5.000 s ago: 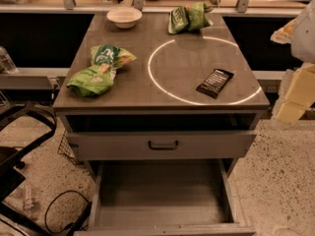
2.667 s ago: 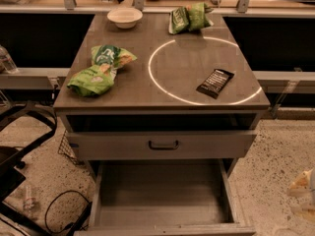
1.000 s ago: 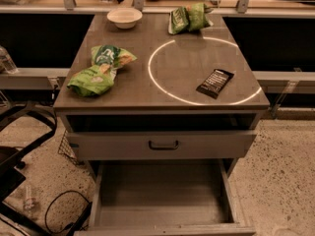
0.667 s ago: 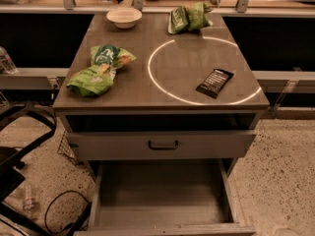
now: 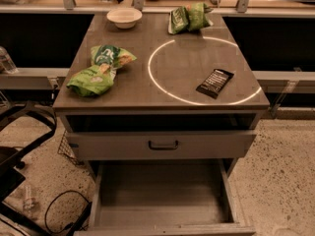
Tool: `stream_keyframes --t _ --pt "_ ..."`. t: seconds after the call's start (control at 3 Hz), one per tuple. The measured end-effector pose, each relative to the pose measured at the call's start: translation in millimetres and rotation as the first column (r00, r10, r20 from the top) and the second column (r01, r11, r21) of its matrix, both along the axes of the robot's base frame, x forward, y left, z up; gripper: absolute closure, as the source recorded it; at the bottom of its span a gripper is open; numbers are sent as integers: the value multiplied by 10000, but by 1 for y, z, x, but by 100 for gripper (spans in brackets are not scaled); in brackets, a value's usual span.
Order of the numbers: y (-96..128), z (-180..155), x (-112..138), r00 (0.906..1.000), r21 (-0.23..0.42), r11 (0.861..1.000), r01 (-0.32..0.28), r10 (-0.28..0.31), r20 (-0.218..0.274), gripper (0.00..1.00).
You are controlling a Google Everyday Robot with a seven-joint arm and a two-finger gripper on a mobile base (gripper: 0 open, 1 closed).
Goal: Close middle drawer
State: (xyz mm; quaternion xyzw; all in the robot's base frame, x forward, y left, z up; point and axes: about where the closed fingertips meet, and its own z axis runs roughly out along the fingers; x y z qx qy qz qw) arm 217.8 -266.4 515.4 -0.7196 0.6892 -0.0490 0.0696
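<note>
The grey cabinet [image 5: 162, 90] stands in the middle of the camera view. The middle drawer [image 5: 162, 193] is pulled far out toward me, and its plain grey tray is empty. Its front rim [image 5: 167, 228] lies at the bottom edge of the view, and its handle is out of view. Above it, the top drawer's front [image 5: 206, 144] with a small dark bar handle [image 5: 163, 144] stands slightly out from the cabinet. My gripper is not in view.
On the cabinet top lie a white bowl [image 5: 124, 17], two green chip bags [image 5: 101, 70] [image 5: 189, 16] and a black packet [image 5: 215, 82], with a ring of light [image 5: 162, 90] on the surface. A black chair frame [image 5: 24, 146] and a cable [image 5: 56, 215] are at the left on the speckled floor.
The pale arm seen at the right edge earliest dropped to the lower right corner, then left the view. The drawers and the things on top have not moved.
</note>
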Motion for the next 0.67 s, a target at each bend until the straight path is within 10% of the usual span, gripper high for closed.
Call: stream_keyframes --t 0.67 --pt "18 -58 23 9996 790 9969 -34 58 -294 100"
